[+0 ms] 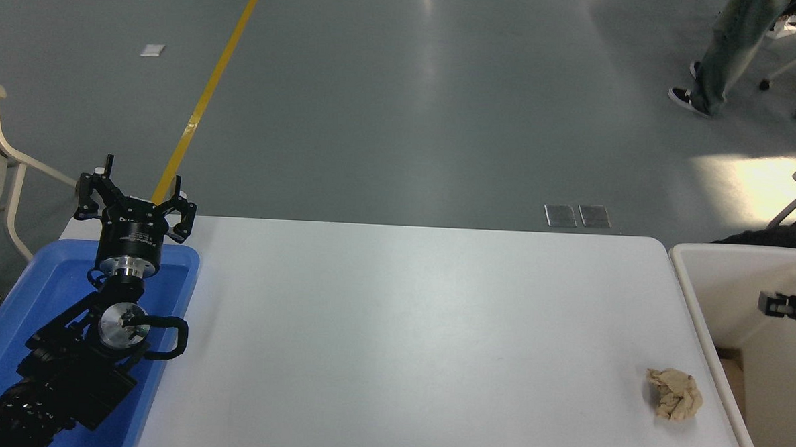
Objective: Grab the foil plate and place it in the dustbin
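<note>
The foil plate does not show in the head view. The dustbin (688, 276) is the cream bin at the table's right end, and the part of its inside that shows holds no foil. My right gripper (791, 328) comes in at the right edge and hangs over the dustbin's inside. Its black fingers (779, 304) stand apart with nothing between them. My left gripper (135, 198) is parked at the lower left over a blue tray, with its fingers spread.
A crumpled tan paper ball (675, 395) lies on the white table (420, 332) close to the dustbin's left wall. The blue tray (46, 289) sits at the table's left end. A person's legs (721, 56) are on the floor at the far right.
</note>
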Action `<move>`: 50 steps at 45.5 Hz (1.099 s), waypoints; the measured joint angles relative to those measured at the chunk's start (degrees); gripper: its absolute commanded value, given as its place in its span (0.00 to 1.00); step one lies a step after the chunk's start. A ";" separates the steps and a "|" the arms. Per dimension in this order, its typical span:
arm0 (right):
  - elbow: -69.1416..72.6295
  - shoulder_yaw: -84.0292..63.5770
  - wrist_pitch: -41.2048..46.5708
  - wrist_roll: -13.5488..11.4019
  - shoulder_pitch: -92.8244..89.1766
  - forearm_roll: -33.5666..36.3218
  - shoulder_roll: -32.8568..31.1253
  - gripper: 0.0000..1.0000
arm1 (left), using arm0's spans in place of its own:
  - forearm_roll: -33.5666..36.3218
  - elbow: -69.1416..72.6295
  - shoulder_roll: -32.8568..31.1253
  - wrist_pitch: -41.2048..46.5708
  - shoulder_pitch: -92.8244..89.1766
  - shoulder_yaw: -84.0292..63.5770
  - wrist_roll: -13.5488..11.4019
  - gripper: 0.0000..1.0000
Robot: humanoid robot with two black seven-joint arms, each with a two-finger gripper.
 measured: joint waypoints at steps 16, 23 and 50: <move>34.46 -6.48 19.01 0.24 37.98 2.44 5.13 1.00 | -0.02 0.00 0.01 -0.09 0.04 0.01 -0.01 0.99; 41.76 -5.55 27.54 0.45 47.01 8.46 9.29 1.00 | -0.02 0.00 0.01 -0.07 0.03 0.02 -0.01 0.99; 51.34 -3.88 41.15 0.59 63.37 31.95 25.11 1.00 | -0.09 0.01 0.01 0.01 0.04 -0.06 -0.05 0.99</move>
